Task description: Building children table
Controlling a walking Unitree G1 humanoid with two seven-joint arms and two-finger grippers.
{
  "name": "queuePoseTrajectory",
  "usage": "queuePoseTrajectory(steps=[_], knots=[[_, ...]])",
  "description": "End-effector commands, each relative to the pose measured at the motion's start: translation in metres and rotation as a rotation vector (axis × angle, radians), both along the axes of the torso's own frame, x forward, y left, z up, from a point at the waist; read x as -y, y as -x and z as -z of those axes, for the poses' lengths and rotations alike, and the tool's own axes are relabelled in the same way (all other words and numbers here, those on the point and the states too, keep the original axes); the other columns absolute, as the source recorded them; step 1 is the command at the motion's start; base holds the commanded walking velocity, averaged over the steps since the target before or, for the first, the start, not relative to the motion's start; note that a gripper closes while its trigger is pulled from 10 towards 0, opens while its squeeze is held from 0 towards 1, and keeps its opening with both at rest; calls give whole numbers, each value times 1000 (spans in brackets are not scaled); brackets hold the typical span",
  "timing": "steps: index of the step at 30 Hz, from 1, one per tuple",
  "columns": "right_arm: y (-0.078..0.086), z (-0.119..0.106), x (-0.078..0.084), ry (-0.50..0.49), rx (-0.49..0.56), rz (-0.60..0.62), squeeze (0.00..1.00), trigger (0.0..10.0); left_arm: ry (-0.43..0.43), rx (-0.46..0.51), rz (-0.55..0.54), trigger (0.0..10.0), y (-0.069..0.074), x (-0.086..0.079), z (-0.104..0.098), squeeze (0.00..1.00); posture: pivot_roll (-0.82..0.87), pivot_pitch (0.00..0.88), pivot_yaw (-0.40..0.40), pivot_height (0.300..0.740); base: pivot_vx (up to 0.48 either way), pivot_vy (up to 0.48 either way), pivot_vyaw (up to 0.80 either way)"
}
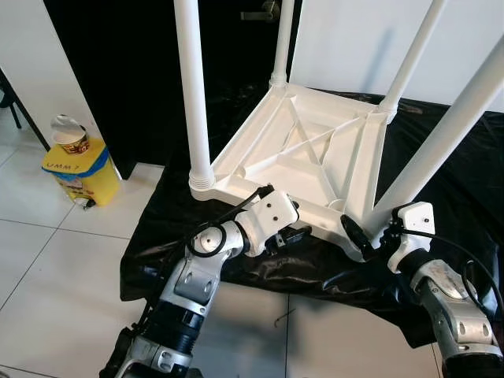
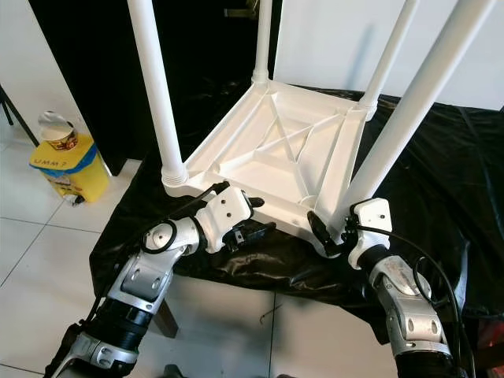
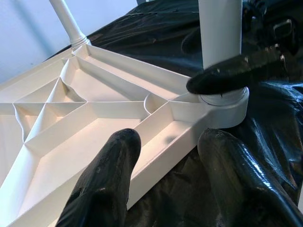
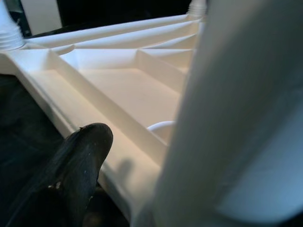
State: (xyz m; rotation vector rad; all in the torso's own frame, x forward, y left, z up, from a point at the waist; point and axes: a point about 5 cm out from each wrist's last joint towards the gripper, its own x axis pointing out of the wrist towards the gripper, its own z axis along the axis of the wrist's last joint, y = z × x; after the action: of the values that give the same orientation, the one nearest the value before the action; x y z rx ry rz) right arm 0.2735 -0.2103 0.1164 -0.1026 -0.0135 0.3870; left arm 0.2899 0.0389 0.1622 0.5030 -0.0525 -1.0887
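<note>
Four white legs [image 1: 192,87] are seen screwed into an upturned white children's table [image 1: 303,153], which is laid on a black sheet [image 1: 441,181] over a work table [image 1: 47,252]. Its near rim is straddled by the spread fingers of the left gripper [image 3: 165,184]. The right gripper [image 1: 356,236] is held against the near right leg [image 1: 441,138]; whether its fingers are closed cannot be told.

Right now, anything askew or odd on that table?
Nothing broken. The table lies upside down on black sheeting, all four legs up, as expected mid-build. The leg by the right tool leans outward more than the others; may be perspective.
</note>
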Motion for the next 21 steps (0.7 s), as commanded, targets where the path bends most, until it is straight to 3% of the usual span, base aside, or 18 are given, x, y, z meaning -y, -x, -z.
queuePoseTrajectory(steps=[1, 7, 8, 11, 12, 13, 14, 21], knots=[[-4, 1, 0, 10, -6, -32, 0, 10000, 36, 70, -120, 10000, -7, -4, -8, 0, 16, 0, -60, 740, 0, 0, 0], [-8, 3, -4, 20, -11, -75, 0, 10000, 33, 73, -123, 10000, -7, -5, -8, 0, 21, 0, -59, 740, 0, 0, 0], [-9, 3, -4, 24, -10, -84, 0, 9490, 33, 73, -123, 10000, -6, -5, -8, 0, 22, 0, -58, 740, 0, 0, 0], [-9, 3, -5, 26, -9, -90, 0, 9490, 33, 73, -123, 10000, -7, -5, -8, 0, 22, 0, -58, 740, 0, 0, 0], [-10, 3, -3, 27, -7, -84, 0, 980, 32, 75, -124, 10000, -6, -5, -8, 0, 23, 0, -58, 740, 0, 0, 0], [-10, 3, -3, 27, -7, -84, 0, 980, 32, 75, -124, 10000, -6, -5, -8, 0, 23, 0, -58, 740, 0, 0, 0], [-11, 3, -2, 28, -5, -79, 0, 0, 32, 76, -126, 10000, -7, -5, -8, 0, 23, 0, -58, 740, 0, 0, 0], [-7, 11, -2, 16, -18, -56, 0, 0, 33, 69, -123, 10000, -5, -4, -7, 0, 19, 3, -60, 740, 0, 0, 0]])
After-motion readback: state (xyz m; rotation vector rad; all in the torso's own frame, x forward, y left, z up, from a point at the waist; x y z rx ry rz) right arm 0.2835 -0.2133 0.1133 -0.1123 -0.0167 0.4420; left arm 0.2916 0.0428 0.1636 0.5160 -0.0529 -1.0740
